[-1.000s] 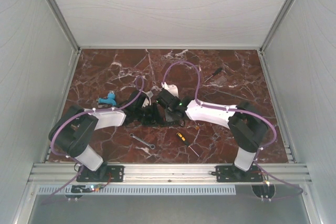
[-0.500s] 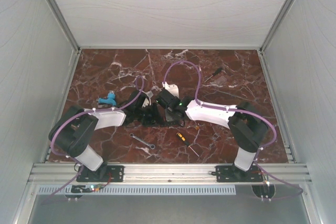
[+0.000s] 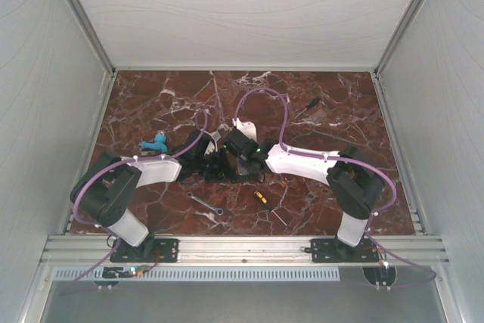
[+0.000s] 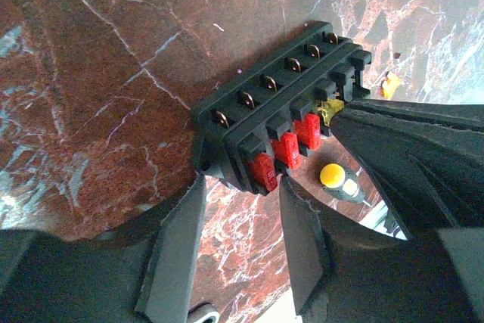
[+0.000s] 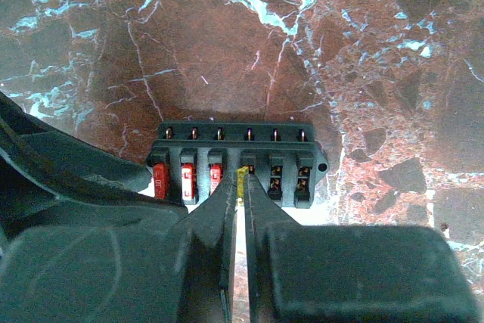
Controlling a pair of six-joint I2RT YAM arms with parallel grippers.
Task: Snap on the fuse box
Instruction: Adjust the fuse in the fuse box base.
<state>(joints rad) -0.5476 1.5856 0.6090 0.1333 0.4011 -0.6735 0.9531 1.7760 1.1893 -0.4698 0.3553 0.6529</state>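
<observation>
Fuse box [image 4: 276, 122] pinched at one end in left gripper's [image 4: 240, 181] half-spread jaws; right gripper [image 5: 241, 187] clamped tight on yellow fuse [image 4: 330, 107] at its slotted edge, open marble [image 5: 227, 58] beyond.

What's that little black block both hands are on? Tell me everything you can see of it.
The fuse box is a small black plastic block with six slots and a row of metal tabs along one long side. Three slots hold red fuses, two look empty, and its top is uncovered. The left hand grips one end; the right hand pinches a yellow fuse in the fourth slot.
</observation>
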